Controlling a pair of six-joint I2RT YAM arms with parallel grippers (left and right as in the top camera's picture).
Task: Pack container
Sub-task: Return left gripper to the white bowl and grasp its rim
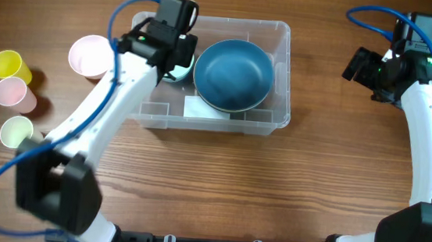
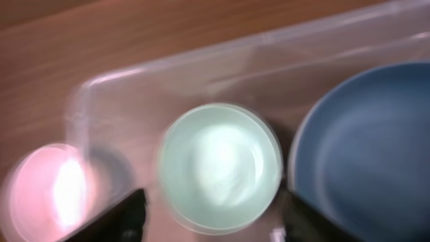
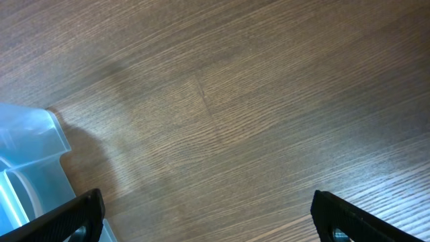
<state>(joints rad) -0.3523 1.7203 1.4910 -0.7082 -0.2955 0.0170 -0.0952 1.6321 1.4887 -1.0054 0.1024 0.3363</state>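
The clear container (image 1: 275, 114) stands at the table's middle, with a white label (image 1: 205, 109) on its floor. A large blue bowl (image 1: 233, 74) lies in its right half. A small mint-green bowl (image 1: 183, 71) sits in its left half and also shows in the blurred left wrist view (image 2: 220, 165), beside the blue bowl (image 2: 366, 148). My left gripper (image 1: 176, 59) hovers over the mint bowl, open (image 2: 215, 225), with a finger to each side of it and not touching. My right gripper (image 1: 366, 67) is open and empty (image 3: 215, 218) over bare table, right of the container's corner (image 3: 27, 141).
A pink bowl (image 1: 88, 55) sits just outside the container's left wall and also shows in the left wrist view (image 2: 47, 191). A yellow cup (image 1: 5, 63), a pink cup (image 1: 11, 91) and a pale green cup (image 1: 17, 131) stand at the far left.
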